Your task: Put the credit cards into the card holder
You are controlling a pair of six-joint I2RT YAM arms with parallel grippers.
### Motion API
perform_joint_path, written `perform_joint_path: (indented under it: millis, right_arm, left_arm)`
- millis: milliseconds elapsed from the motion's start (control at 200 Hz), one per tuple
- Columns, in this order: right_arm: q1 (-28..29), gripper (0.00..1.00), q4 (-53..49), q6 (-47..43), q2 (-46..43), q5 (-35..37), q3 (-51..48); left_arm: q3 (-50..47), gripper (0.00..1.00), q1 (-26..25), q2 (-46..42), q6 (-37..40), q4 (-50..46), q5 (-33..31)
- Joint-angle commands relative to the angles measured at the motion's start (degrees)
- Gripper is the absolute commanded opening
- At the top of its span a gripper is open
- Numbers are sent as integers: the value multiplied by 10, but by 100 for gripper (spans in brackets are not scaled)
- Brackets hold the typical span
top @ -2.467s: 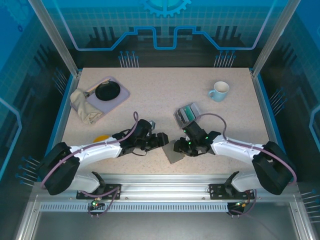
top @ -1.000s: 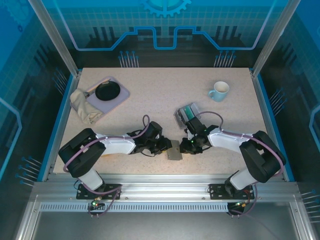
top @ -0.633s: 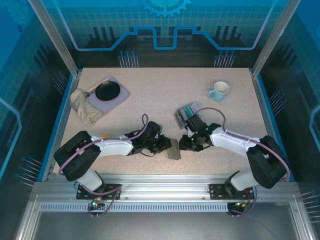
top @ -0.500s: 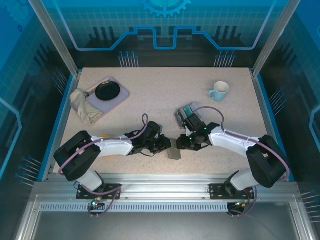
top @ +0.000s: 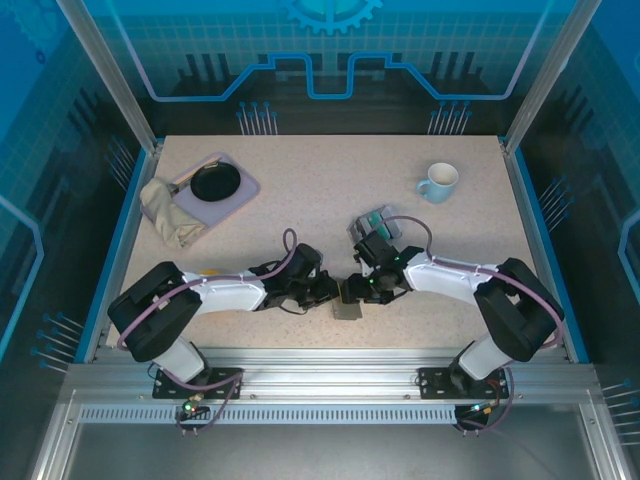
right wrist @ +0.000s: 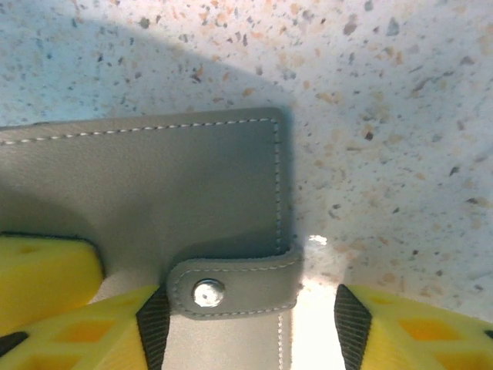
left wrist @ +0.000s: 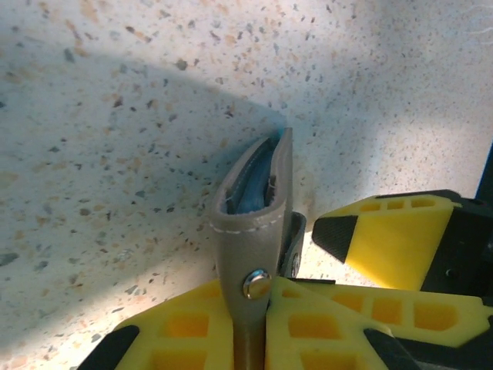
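Your right gripper (top: 362,289) has moved back in on the card holder (top: 347,306) and spread its jaws. The holder, folded almost shut, sits near the middle of the tabletop's near edge, between both grippers. The left gripper (left wrist: 258,327) is clamped on it. The right's parted fingers (right wrist: 416,331) straddle the snap tab (right wrist: 231,289), gripping nothing.

Bright, even overhead light falls on the worktop (top: 320,190). The close wrist views look soft; broad shadow lies beyond the card holder (right wrist: 154,177), with white glare just beside it.
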Motion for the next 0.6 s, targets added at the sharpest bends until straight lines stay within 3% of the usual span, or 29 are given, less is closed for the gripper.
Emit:
perform_joint_path:
  millis: [0,155,255,405,595]
  right_arm:
    - [36,62,-52,-2,23,97,19]
    - [43,50,-141,23,29,252,36]
    - [37,44,-167,25,15,296,37]
    - [11,36,-156,8,-11,273,28]
    - [3,41,-106,1,-71,179,27]
  left_arm:
    - [5,1,-5,-18,12,36,13]
    - [2,0,-4,-31,17,8,1]
    - [-6,0,-5,-44,22,-8,-7]
    - [-17,0,-4,-52,26,-14,-12]
    - [-13,0,-5,-45,31,-15,-10]
